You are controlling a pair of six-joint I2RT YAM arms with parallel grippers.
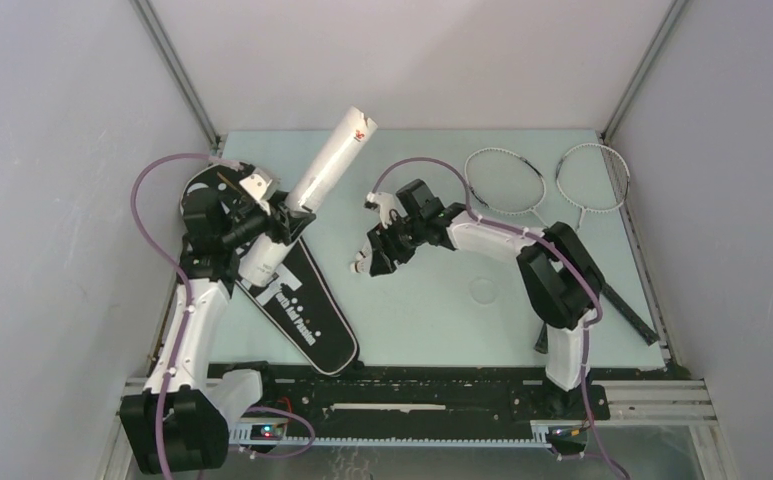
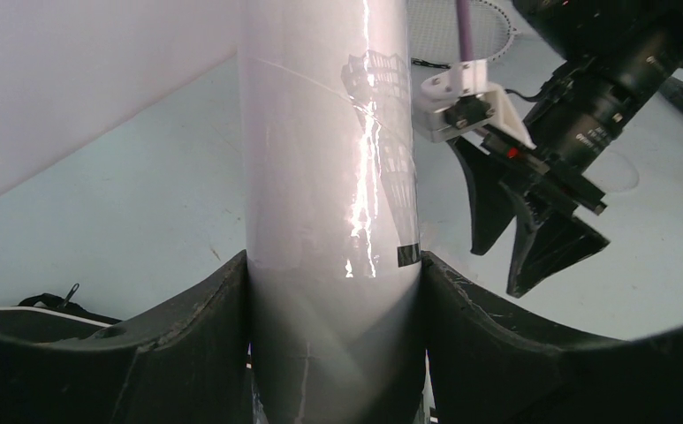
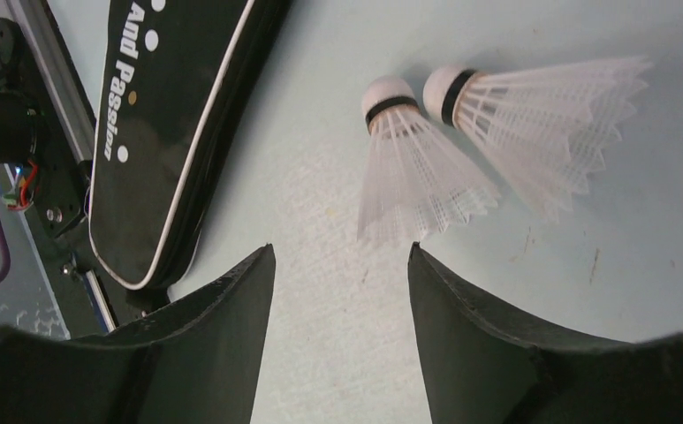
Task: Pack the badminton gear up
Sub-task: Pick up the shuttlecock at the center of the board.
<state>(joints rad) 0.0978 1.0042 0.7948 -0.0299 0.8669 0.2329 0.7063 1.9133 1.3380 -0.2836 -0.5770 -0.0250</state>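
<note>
Left fingers clenched on white tube, one finger each side of its lower part. Tube is tilted, upper end toward far wall. Tube looks glossy and thin-walled, prob. light, slippery and dentable, so a grip round the body w/ modest squeeze should do.

Black racquet bag lies flat on surface under left arm. Judged soft, floppy.

Right fingers released, spread, low over surface. Two plastic shuttlecocks lie side by side, corks close together, just ahead of the fingertips, not btwn them. V. light, skirts crushable: take by cork end. Third shuttlecock not seen, poss. inside tube.

Two racquets far right, well apart from both fingers.
</note>
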